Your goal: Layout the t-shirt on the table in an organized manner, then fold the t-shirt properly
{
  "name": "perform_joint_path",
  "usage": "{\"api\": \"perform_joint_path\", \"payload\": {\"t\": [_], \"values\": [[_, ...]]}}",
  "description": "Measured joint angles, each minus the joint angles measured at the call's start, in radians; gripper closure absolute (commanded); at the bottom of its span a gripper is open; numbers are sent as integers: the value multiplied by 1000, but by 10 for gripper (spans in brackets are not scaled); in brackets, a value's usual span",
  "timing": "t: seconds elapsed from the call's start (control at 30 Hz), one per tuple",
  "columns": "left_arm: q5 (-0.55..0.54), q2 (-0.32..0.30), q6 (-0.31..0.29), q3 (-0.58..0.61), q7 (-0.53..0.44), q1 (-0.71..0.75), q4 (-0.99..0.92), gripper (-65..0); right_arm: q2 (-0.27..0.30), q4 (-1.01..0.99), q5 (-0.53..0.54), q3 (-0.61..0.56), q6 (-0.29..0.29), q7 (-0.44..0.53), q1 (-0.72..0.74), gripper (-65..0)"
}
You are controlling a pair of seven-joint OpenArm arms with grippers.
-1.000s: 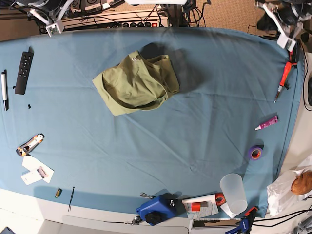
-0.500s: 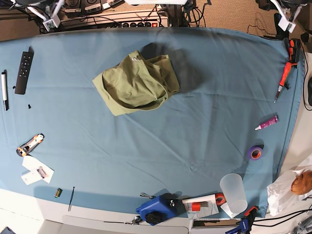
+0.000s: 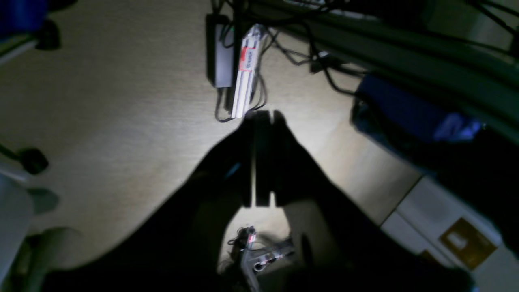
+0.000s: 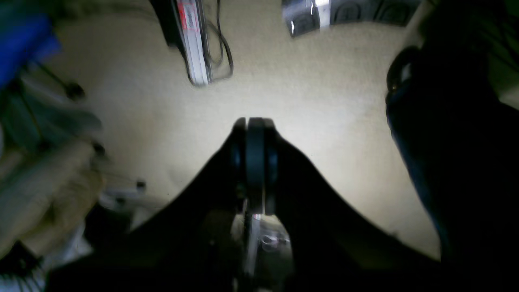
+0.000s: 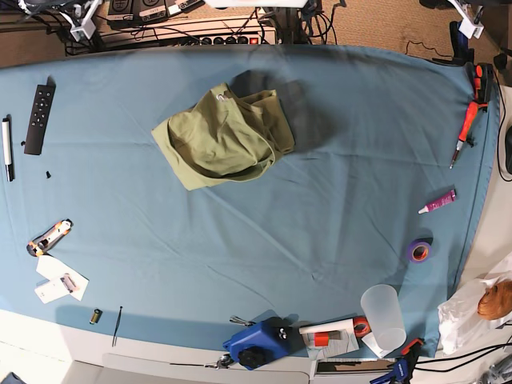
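Apparently crumpled, the t-shirt lies on the table.

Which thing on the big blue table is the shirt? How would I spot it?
Look at the wide blue table, then up toward its far edge, a bit left of the middle. The t-shirt lies there in a crumpled heap. It is olive green, soft, and much bigger than the small tools scattered around the edges.

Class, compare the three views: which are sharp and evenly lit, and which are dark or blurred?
Base view: sharp and evenly lit, with a soft shadow beside the t-shirt on the table. Left wrist view: dim and blurred, the shut left hand a dark silhouette over a bright floor patch. Right wrist view: likewise, the right hand silhouetted.
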Motion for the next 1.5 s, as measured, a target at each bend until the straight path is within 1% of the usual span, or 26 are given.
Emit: {"api": "perform_joint_path", "payload": {"t": [0.07, 0.17, 0.23, 0.3, 0.4, 0.5, 0.57, 0.67, 0.7, 0.77, 0.83, 0.9, 0.93, 0.97, 1.03, 1.07, 1.13, 1.2, 1.27, 1.33, 1.37, 1.43, 1.5], "values": [[38, 2, 3, 0, -23, -12, -50, 0, 33, -32, -1, -54, 0, 13, 6, 0], [87, 3, 1, 0, -96, -13, -103, 0, 51, -71, -45, -122, 0, 80, 23, 0], [164, 10, 3, 0, -156, -18, -124, 0, 50, -108, -97, -154, 0, 82, 55, 0], [253, 32, 3, 0, -244, -18, -138, 0, 50, -150, -124, -189, 0, 89, 91, 0], [405, 61, 4, -1, -364, -27, -184, 0, 51, -230, -168, -248, 0, 127, 161, 0], [496, 82, 74, -3, -408, -72, -256, 0, 52, -338, -234, -321, 0, 179, 225, 0], [517, 91, 98, -3, -422, -121, -320, 0, 63, -423, -259, -385, 0, 212, 262, 0], [549, 99, 127, -2, -465, -198, -445, 0, 87, -546, -336, -489, 0, 274, 325, 0], [567, 99, 145, -3, -480, -219, -488, 0, 92, -584, -365, -522, -4, 299, 347, 0], [624, 97, 158, -5, -523, -260, -568, 0, 98, -651, -412, -582, -3, 358, 389, 0], [684, 97, 208, -6, -585, -301, -646, 0, 97, -707, -431, -640, -5, 411, 424, 0], [734, 97, 257, -6, -608, -340, -715, 0, 95, -740, -440, -693, -5, 438, 445, 0], [752, 99, 273, -6, -621, -358, -745, 0, 95, -746, -463, -718, -16, 468, 450, 0], [769, 102, 294, -5, -629, -373, -769, 0, 95, -747, -465, -739, -35, 489, 453, 0], [798, 118, 308, -6, -647, -389, -797, 0, 96, -750, -489, -780, -95, 559, 455, 0], [814, 133, 313, -6, -663, -392, -802, 0, 95, -750, -505, -800, -114, 592, 457, 0], [836, 174, 313, -6, -714, -393, -803, 0, 92, -750, -563, -842, -174, 660, 459, 0], [836, 218, 312, -6, -763, -394, -804, 0, 89, -750, -644, -892, -240, 710, 459, 0], [837, 249, 300, -6, -803, -394, -806, 0, 84, -751, -713, -947, -323, 753, 457, 0], [837, 259, 274, -5, -810, -395, -806, 0, 84, -751, -777, -1010, -397, 781, 458, 0], [836, 257, 272, 3, -812, -395, -806, 0, 84, -751, -811, -1041, -438, 790, 458, 0], [837, 251, 272, 30, -812, -394, -805, 0, 84, -751, -884, -1103, -511, 806, 458, 0], [840, 249, 299, 66, -816, -394, -804, 0, 86, -752, -935, -1161, -576, 826, 458, 0]]}}
